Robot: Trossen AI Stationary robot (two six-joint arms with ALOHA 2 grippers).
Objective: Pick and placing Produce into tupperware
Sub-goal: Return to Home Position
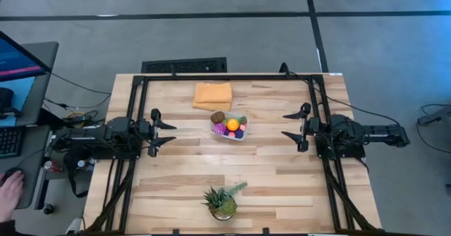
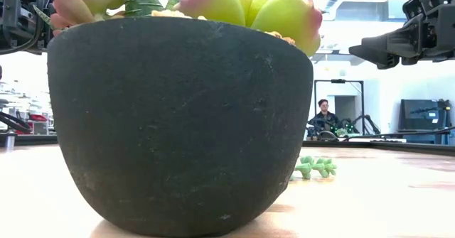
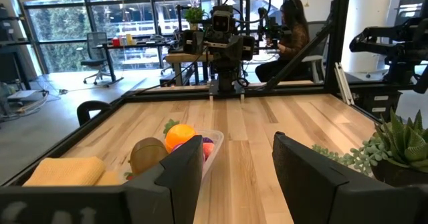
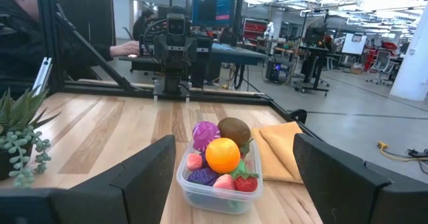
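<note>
When viewed from above, shows the tupperware near the middle of the desk, between the two arms and well apart from each. Holds the produce heaped above its rim: an orange ball on top, a brown piece and a purple one behind, red and pink bits lower down. Lies near the folded orange cloth, not touching it. Finds the left gripper held above the desk's left side, jaws partly open, gripping nothing, aimed toward the tub. Finds the right gripper above the right side, jaws open wider and empty, facing back across. Places the potted plant at the near edge, alone, dark-potted and looming large across the low view. Catches a seated person in the room beyond the desk.
</note>
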